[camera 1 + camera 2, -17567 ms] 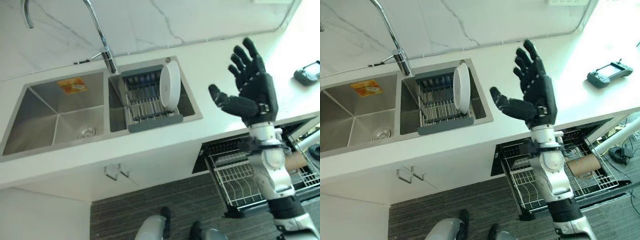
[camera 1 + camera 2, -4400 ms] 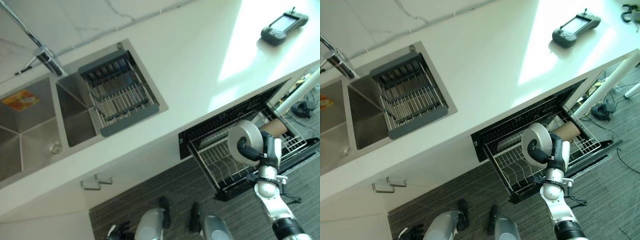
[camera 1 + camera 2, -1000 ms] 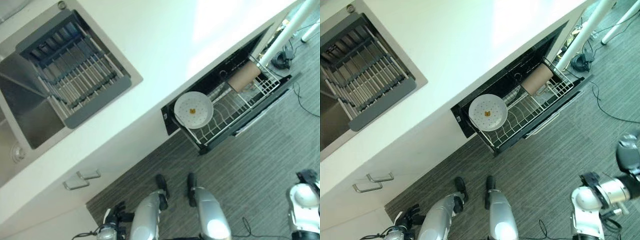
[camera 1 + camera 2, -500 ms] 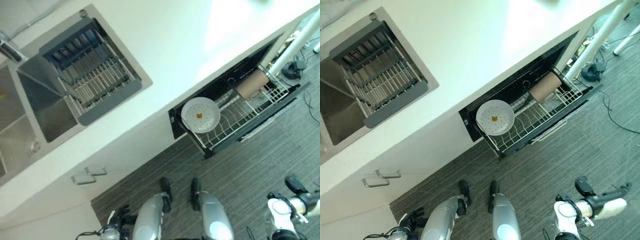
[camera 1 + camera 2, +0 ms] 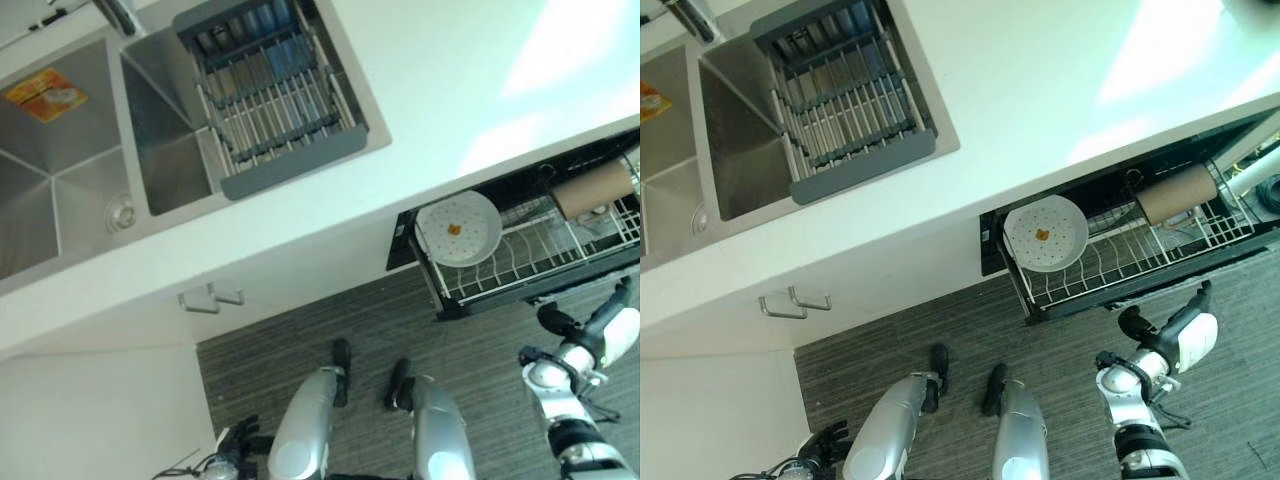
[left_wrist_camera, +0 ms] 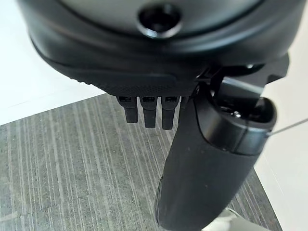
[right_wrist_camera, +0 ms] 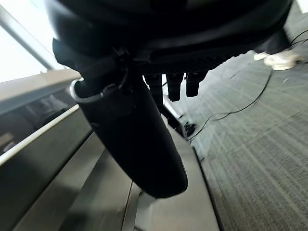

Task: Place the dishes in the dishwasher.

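Plate (image 5: 1045, 235) sits in the dishwasher rack (image 5: 1160, 252) at right of frame, sink rack (image 5: 275, 95) bare (looks finished to you?); right hand (image 7: 159, 110) and left hand (image 6: 192, 144) relaxed, holding nothing.

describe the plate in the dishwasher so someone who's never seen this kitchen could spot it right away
Under the white countertop, right of the sink, the dishwasher rack is pulled out. The plate sits at its left end: round, white, with a small orange spot, unlike the brown cylinder farther right.

Legible text: none. An orange label (image 5: 46, 93) is sitting on the left sink basin (image 5: 60, 170), its print showing too small to read.
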Available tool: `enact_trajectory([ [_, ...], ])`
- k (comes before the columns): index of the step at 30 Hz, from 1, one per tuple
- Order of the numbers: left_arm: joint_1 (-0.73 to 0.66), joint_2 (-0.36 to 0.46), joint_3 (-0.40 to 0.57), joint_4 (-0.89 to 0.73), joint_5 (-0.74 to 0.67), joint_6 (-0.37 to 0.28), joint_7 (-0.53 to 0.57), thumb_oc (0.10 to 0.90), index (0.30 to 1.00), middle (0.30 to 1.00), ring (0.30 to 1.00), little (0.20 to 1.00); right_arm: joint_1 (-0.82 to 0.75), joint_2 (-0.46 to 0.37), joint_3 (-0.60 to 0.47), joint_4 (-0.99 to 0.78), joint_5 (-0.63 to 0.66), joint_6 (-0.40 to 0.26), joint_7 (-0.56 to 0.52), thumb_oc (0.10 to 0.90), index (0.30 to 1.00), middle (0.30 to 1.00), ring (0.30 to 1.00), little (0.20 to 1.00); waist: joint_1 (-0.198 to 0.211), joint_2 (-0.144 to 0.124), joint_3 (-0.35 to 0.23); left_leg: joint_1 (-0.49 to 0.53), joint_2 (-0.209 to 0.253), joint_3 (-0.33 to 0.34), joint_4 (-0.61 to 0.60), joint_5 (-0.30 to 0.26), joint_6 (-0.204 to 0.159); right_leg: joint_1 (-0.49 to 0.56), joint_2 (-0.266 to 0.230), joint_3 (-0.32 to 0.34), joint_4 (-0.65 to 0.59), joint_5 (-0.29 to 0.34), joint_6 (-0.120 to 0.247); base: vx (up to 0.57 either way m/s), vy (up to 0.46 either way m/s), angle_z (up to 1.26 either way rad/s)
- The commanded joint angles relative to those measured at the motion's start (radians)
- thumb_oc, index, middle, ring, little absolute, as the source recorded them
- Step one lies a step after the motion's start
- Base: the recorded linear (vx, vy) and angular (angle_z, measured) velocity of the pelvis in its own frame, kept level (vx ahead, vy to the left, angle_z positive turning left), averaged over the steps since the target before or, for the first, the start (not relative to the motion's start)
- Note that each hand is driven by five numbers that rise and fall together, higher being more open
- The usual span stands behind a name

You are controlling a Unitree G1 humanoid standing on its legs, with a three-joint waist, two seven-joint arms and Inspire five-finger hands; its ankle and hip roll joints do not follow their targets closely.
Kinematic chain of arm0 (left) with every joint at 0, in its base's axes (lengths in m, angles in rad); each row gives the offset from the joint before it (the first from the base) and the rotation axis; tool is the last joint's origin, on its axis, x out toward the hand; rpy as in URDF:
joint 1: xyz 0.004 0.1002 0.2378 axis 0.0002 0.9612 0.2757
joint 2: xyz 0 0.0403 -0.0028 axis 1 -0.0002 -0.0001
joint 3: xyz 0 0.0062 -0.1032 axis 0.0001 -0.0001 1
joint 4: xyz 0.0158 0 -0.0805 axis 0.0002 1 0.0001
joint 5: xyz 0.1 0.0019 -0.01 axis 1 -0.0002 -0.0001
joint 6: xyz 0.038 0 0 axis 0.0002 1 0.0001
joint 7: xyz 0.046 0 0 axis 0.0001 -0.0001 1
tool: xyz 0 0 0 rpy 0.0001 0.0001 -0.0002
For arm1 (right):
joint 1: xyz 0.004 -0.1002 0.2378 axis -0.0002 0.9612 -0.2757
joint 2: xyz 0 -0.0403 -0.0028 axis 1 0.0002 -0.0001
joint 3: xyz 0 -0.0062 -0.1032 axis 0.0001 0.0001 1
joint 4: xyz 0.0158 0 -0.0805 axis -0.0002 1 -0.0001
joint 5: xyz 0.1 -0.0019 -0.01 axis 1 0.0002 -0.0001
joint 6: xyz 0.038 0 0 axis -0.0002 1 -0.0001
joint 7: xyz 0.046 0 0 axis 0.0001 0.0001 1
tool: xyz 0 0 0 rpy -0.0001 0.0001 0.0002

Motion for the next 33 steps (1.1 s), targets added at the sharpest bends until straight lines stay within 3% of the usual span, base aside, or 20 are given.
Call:
enact_trajectory([
  [1,0.064,0.029,0.011,-0.001,-0.003,-0.003,0.0,0.8,0.9,0.9,0.9,0.9,-0.071,-0.132,0.003,-0.068,-0.092,-0.057,0.019,0.8,0.9,0.9,0.9,0.9,0.023,0.008,-0.018,0.044,0.01,-0.026,-0.063,-0.09,0.008,0.029,0.032,0.017,0.085,-0.131,-0.014,0.06,-0.01,0.18],
  [12,0.09,0.07,0.048,-0.04,0.038,0.031,-0.036,0.8,0.9,0.9,0.9,0.9,-0.291,-0.302,0.075,-0.078,-0.211,-0.018,0.141,0.8,0.9,0.9,0.9,0.9,0.106,0.018,-0.017,-0.033,0.005,-0.079,-0.063,-0.032,-0.025,0.042,0.032,-0.007,0.115,-0.16,-0.029,0.06,0.002,0.2],
  [23,0.109,0.139,0.08,-0.075,0.056,-0.005,-0.084,0.8,0.9,0.9,0.9,0.9,-0.592,-0.45,0.254,-0.041,-0.309,0.008,0.276,0.8,0.9,0.9,0.9,0.9,0.198,0.016,-0.017,-0.054,0.02,-0.09,-0.063,-0.011,-0.036,0.137,0.023,-0.088,0.077,-0.159,-0.03,0.04,0.002,0.17],
  [29,0.122,0.183,0.095,-0.127,0.035,-0.028,-0.13,0.8,0.9,0.9,0.9,0.9,-0.7,-0.486,0.307,0.001,-0.233,0.029,0.339,0.8,0.9,0.9,0.9,0.9,0.237,0.005,-0.017,-0.05,0.028,-0.087,-0.063,-0.007,-0.04,0.206,0.026,-0.139,0.031,-0.153,-0.031,0.04,-0.015,0.35],
  [33,0.128,0.17,0.121,-0.134,-0.069,-0.044,-0.186,0.8,0.9,0.9,0.9,0.9,-0.698,-0.464,0.299,0.015,-0.15,0.059,0.39,0.8,0.9,0.9,0.9,0.9,0.253,0.002,-0.017,-0.028,0.023,-0.096,-0.063,-0.012,-0.044,0.266,0.036,-0.162,-0.021,-0.147,-0.027,0.02,0.014,0.15],
])
